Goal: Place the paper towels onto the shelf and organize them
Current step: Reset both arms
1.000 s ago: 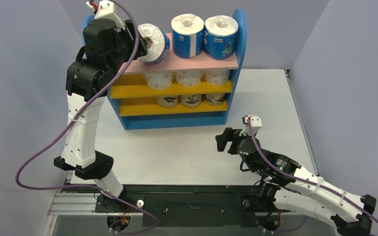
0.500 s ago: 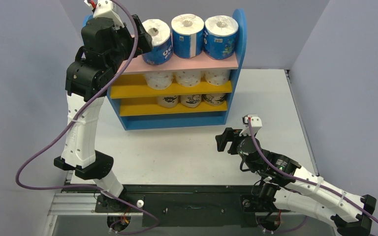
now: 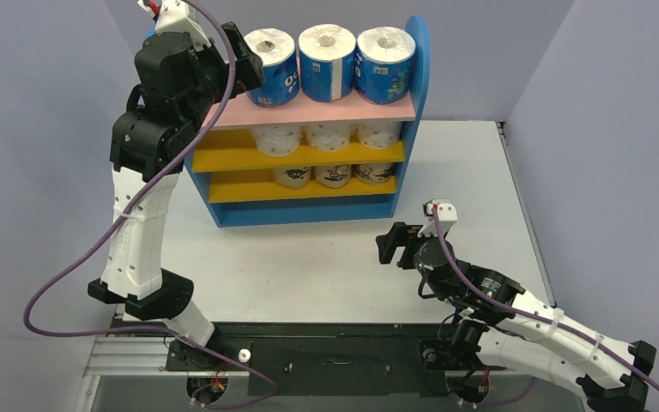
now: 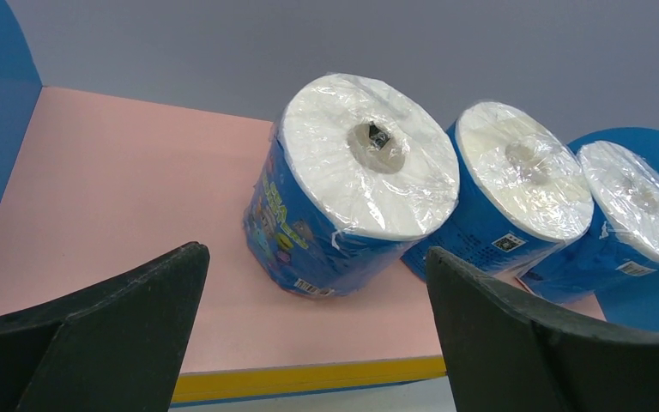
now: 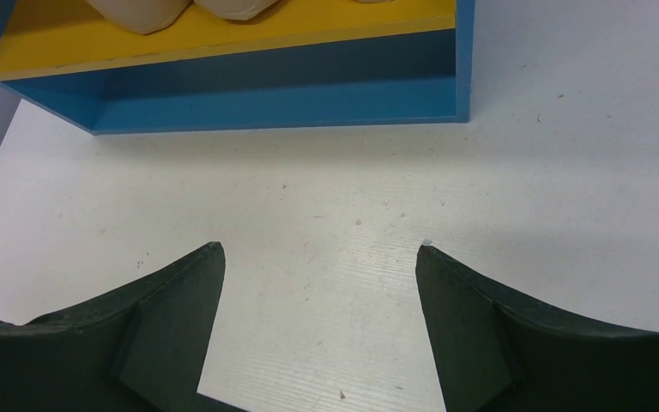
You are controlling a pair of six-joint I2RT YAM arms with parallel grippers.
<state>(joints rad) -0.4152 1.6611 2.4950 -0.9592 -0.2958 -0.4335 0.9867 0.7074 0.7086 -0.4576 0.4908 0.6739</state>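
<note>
The shelf (image 3: pixel 419 60) stands at the back of the table. On its pink top board (image 4: pixel 120 189) three blue-and-white paper towels (image 3: pixel 273 67) (image 3: pixel 327 62) (image 3: pixel 385 64) stand upright in a row. White dotted rolls (image 3: pixel 328 135) fill the upper yellow board and tan printed rolls (image 3: pixel 333 175) the lower one. My left gripper (image 3: pixel 242 62) hangs open just left of the leftmost blue roll (image 4: pixel 352 189), apart from it, with nothing between its fingers (image 4: pixel 316 251). Low over the table in front of the shelf, my right gripper (image 3: pixel 388 245) (image 5: pixel 320 249) is open and empty.
The shelf's blue base (image 5: pixel 283 94) lies just ahead of the right gripper. Grey-blue walls enclose the white table (image 3: pixel 309 257) on the left, back and right. A purple cable (image 3: pixel 77 257) loops beside the left arm.
The left gripper opened and let go of the leftmost blue roll, which went from tilted in the jaws to upright on the pink board. The gripper rose slightly. The right arm stayed still.
</note>
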